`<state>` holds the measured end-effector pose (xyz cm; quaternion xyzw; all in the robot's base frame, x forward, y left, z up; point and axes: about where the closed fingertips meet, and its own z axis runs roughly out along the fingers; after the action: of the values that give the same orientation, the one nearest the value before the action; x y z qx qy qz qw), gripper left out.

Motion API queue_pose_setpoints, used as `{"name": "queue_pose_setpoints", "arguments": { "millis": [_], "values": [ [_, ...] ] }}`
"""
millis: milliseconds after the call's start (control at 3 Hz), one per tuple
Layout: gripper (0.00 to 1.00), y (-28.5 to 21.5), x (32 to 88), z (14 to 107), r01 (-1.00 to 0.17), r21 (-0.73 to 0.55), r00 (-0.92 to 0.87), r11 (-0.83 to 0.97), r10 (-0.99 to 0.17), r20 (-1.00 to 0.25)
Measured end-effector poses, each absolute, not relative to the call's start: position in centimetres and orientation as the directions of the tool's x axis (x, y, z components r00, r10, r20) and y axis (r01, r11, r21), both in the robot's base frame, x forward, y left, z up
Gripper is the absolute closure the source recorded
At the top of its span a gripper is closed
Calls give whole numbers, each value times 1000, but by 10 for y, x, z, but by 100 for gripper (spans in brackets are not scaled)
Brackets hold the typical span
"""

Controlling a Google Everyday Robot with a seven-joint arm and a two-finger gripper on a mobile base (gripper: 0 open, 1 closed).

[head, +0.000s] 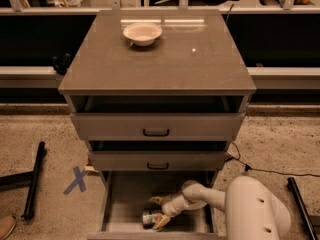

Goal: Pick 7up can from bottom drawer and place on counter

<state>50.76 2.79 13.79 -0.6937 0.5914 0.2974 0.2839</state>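
The 7up can (149,217) lies on its side on the grey floor of the open bottom drawer (125,194), near the front edge. My gripper (158,211) reaches into the drawer from the right on a white arm. Its fingers are open, one finger (157,200) behind the can and the other at the can's right end, touching or nearly touching it. The can rests on the drawer floor. The counter (165,59) is the glossy grey-brown top of the cabinet above.
A white bowl (142,33) stands at the back of the counter. The two upper drawers with black handles (156,132) are slightly open above the gripper. A blue X (76,179) marks the floor at left, beside a black bar (34,179).
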Motion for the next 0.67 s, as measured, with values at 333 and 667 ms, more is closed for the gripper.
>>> {"name": "queue_pose_setpoints", "arguments": {
  "millis": [333, 667],
  "values": [
    [48, 27, 508, 141, -992, -36, 106, -121, -646, -756],
    [79, 21, 508, 141, -996, -14, 66, -86, -636, -769]
  ]
}}
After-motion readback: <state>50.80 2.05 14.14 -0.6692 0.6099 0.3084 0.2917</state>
